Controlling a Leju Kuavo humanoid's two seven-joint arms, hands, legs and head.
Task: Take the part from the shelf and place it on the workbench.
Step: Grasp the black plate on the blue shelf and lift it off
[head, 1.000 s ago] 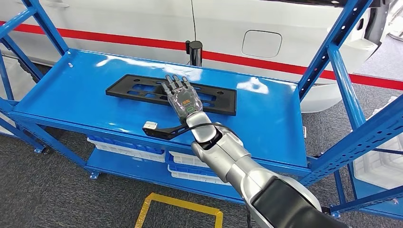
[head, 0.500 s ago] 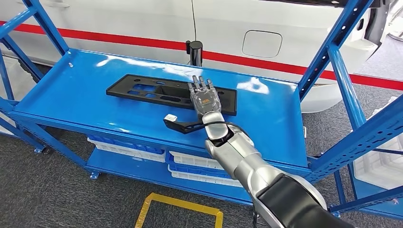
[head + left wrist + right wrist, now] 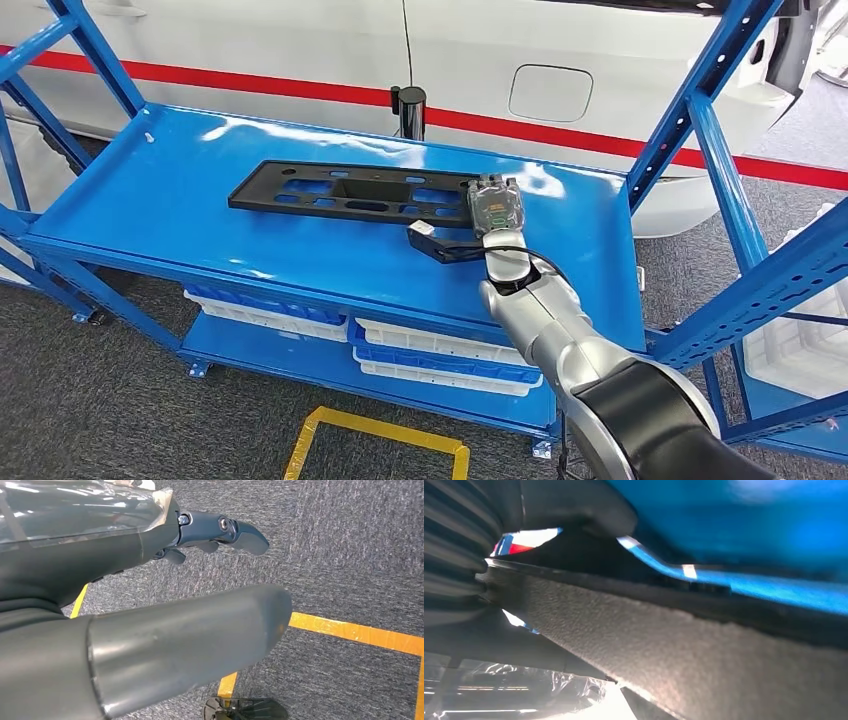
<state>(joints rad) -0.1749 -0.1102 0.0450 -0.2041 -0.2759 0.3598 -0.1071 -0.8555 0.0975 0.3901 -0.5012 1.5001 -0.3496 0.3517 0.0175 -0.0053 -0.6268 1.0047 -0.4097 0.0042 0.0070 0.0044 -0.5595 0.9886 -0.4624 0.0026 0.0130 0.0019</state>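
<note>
Right hand (image 3: 495, 205) has slid sideways along the black part (image 3: 350, 192), from its middle to its right end. Part has shifted a bit too, still lying flat on the blue shelf (image 3: 150, 200). Hand now sits over that end, fingers bent down over the far edge; the close right wrist view has the textured part (image 3: 704, 655) pressed right against the hand (image 3: 459, 565), so it looks gripped, though how tightly cannot be told. Black post (image 3: 410, 108) stands behind the part at the shelf's rear edge. White bins (image 3: 440, 350) sit on the tier under the shelf. Left hand (image 3: 150, 580) hangs over grey carpet (image 3: 350, 555) with yellow tape (image 3: 350, 632), fingers loosely apart, holding nothing.
</note>
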